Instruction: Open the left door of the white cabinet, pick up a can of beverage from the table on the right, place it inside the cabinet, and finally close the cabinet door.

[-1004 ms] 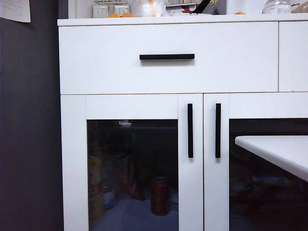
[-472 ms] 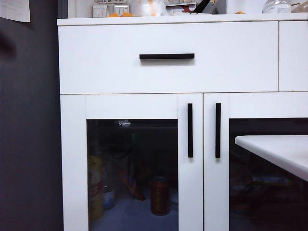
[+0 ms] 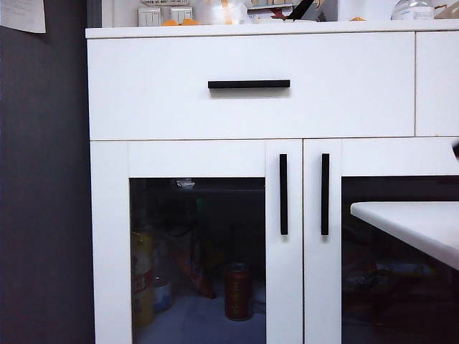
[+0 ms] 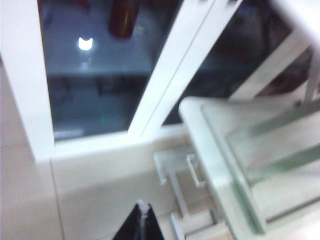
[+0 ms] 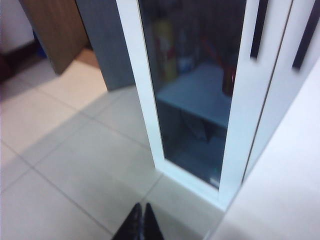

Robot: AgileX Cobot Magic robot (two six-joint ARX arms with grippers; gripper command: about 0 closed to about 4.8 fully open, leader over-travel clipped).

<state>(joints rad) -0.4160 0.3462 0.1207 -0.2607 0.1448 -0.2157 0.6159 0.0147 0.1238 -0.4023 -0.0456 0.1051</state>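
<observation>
left fingers (image 4: 142,220) together | right fingers (image 5: 141,222) together, above floor | can of beverage (image 3: 237,292) writing unreadable

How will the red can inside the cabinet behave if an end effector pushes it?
The red can stands upright, tall and narrow, so a high push would probably tip it. Being round, it would likely roll afterwards. Its smooth wall looks slippery.
</observation>
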